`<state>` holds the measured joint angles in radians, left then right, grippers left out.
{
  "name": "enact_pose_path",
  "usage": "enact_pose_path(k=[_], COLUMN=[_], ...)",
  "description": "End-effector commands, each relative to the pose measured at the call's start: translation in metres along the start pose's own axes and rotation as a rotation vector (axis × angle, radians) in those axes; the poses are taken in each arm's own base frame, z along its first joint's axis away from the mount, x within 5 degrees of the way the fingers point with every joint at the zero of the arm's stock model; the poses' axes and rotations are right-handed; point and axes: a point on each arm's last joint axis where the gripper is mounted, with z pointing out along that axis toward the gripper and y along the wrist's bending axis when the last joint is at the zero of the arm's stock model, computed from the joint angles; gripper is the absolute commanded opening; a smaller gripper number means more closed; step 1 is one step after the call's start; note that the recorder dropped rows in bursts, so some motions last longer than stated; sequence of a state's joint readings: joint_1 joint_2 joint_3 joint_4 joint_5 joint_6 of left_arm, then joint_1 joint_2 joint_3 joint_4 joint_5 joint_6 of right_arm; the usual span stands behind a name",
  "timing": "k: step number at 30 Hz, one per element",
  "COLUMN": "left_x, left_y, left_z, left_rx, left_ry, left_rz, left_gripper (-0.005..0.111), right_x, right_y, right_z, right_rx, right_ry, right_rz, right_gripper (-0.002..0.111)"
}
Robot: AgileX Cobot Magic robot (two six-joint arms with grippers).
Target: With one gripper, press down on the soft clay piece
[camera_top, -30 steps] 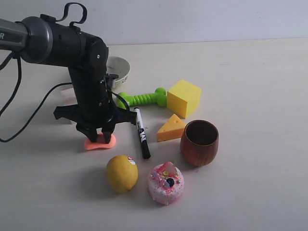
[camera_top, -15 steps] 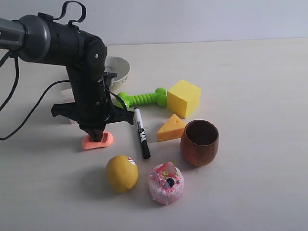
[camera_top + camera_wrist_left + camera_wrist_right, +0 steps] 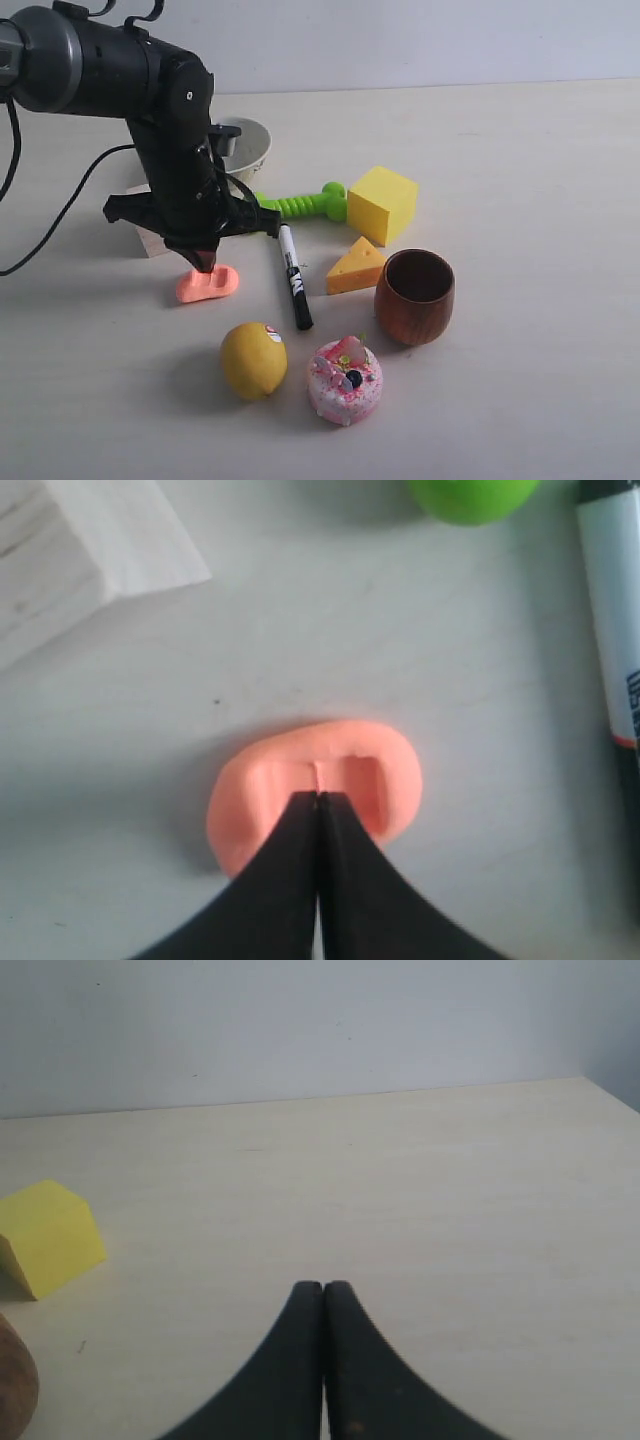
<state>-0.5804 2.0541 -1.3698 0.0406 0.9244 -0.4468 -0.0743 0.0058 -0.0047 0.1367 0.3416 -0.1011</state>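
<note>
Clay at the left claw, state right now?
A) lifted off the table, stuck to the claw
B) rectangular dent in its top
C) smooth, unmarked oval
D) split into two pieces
B: the left wrist view shows the clay as one piece with a rectangular dent and a raised rim around it, right at the tips of the shut left claw.

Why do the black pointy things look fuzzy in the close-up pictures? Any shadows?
Left wrist view: the left end effector is near the lens, so its edges blur, while the soft clay piece looks sharp, faint shadow beside it. Right wrist view: the right end effector is soft-edged likewise. Exterior view: even light, soft shadow beside the lemon, no strong glare.
</note>
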Motion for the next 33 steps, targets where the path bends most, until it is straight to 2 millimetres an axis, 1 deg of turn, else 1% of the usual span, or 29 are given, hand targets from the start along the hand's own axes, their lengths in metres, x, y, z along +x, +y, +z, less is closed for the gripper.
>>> enact_pose_path(k=[1,3,5,9,10,15,16,17,20,25,28,33], left_x=[0.002,0.002,0.003,0.01,0.017,0.048,0.055,0.06,0.078,0.109,0.126,0.148], left_y=[0.0,0.001,0.006,0.012,0.014,0.026,0.029,0.032,0.041,0.061,0.071,0.083], left_z=[-0.001,-0.004,-0.01,-0.035,-0.044,-0.072,-0.081,-0.086,-0.108,-0.153,-0.179,-0.203], left_rx=[-0.002,-0.005,-0.017,0.022,0.047,0.14,0.161,0.17,0.193,0.184,0.199,0.221], left_ry=[0.008,-0.006,-0.065,-0.244,-0.289,-0.42,-0.456,-0.472,-0.534,-0.696,-0.769,-0.843], left_rz=[-0.005,-0.001,-0.01,-0.004,-0.009,-0.055,-0.056,-0.055,-0.046,0.04,0.033,0.025], left_gripper=[0.0,0.0,0.0,0.0,0.0,0.0,0.0,0.0,0.0,0.0,0.0,0.0], right_x=[0.001,0.001,0.001,0.001,0.001,0.001,0.001,0.001,0.001,0.001,0.001,0.001], right_y=[0.0,0.0,0.0,0.0,0.0,0.0,0.0,0.0,0.0,0.0,0.0,0.0], right_z=[0.0,0.0,0.0,0.0,0.0,0.0,0.0,0.0,0.0,0.0,0.0,0.0], right_rx=[0.0,0.0,0.0,0.0,0.0,0.0,0.0,0.0,0.0,0.0,0.0,0.0], right_ry=[-0.008,-0.008,-0.008,-0.008,-0.008,-0.008,-0.008,-0.008,-0.008,-0.008,-0.008,-0.008], right_rz=[-0.007,-0.007,-0.007,-0.007,-0.007,-0.007,-0.007,-0.007,-0.007,-0.007,-0.007,-0.007], right_gripper=[0.0,0.0,0.0,0.0,0.0,0.0,0.0,0.0,0.0,0.0,0.0,0.0])
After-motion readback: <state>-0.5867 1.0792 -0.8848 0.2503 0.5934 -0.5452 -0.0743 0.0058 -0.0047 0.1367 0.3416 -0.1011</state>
